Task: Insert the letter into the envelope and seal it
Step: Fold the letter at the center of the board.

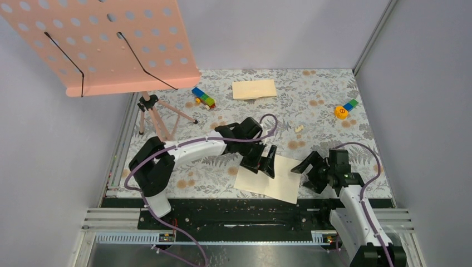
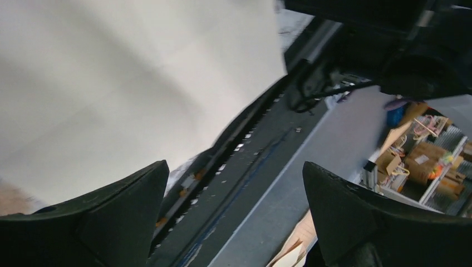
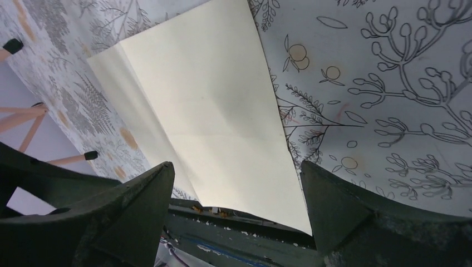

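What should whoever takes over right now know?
Left gripper: open, at the letter's far-left edge, holding nothing.
Right gripper: open, at the letter's right edge, holding nothing.
The letter lies by the table's near edge. The envelope lies well apart, at the far side.
Done: nothing visible yet.
Left: the letter looks bigger than the envelope, so probably fold it, then insert and seal.

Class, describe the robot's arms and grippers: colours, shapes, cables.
The left arm and right arm have white links with black joints. A purple cable loops along each. The left gripper and right gripper are black, each with two broad tapered fingers.
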Controlling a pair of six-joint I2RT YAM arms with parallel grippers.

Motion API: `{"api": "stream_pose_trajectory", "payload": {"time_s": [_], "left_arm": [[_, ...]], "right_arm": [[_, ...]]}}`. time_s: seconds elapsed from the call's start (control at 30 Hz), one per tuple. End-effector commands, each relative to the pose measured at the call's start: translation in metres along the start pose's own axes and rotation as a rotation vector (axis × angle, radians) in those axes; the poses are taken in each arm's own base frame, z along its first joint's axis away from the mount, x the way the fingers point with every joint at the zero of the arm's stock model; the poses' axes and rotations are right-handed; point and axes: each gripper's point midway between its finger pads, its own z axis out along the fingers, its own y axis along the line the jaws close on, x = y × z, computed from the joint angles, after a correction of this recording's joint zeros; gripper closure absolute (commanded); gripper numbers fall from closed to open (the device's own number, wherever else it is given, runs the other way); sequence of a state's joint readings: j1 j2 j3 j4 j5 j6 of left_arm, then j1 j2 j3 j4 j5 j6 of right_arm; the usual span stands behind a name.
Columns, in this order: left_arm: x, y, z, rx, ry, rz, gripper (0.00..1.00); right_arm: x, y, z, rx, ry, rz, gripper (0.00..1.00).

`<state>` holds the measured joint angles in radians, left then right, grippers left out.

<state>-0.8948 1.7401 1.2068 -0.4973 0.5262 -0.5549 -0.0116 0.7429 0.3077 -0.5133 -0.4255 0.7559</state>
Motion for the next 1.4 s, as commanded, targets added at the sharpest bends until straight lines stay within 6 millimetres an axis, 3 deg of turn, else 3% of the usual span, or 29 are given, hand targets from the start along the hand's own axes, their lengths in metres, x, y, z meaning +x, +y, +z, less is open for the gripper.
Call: {"api": "stream_pose_trajectory", "payload": {"time_s": [0.0,0.1,0.17,0.33,0.47,0.6,0.73,1.07,1.27,1.37], "left_arm": [[-0.021,-0.046,0.005,0.128,-0.038,0.026,0.07],[-0.038,-0.053,0.024,0.19,-0.068,-0.005,0.07],[-0.047,-0.046,0.04,0.185,-0.084,-0.033,0.07],[-0.056,-0.017,0.073,0.096,-0.088,-0.101,0.08],[-0.051,0.007,0.086,0.026,-0.078,-0.161,0.08],[-0.04,0.027,0.09,-0.03,-0.063,-0.206,0.08],[-0.034,0.033,0.09,-0.034,-0.067,-0.224,0.08],[-0.029,0.033,0.092,-0.02,-0.044,-0.219,0.08],[-0.027,0.035,0.093,-0.021,-0.04,-0.216,0.08],[-0.026,0.033,0.094,-0.013,-0.034,-0.214,0.08]], "right_arm": [[-0.015,-0.003,-0.015,0.059,-0.111,-0.027,0.09],[-0.015,-0.004,-0.015,0.062,-0.109,-0.015,0.09],[-0.011,-0.006,-0.013,0.069,-0.09,-0.002,0.09],[0.005,-0.016,-0.009,0.085,-0.029,0.041,0.09],[0.02,-0.033,-0.011,0.133,0.004,0.077,0.1],[0.042,-0.04,-0.012,0.135,0.088,0.127,0.11],[0.061,-0.045,-0.013,0.132,0.148,0.127,0.11],[0.065,-0.039,-0.002,0.065,0.168,0.16,0.1],[0.056,-0.046,-0.016,0.134,0.1,0.1,0.1],[0.057,-0.041,-0.01,0.091,0.112,0.116,0.1]]}}
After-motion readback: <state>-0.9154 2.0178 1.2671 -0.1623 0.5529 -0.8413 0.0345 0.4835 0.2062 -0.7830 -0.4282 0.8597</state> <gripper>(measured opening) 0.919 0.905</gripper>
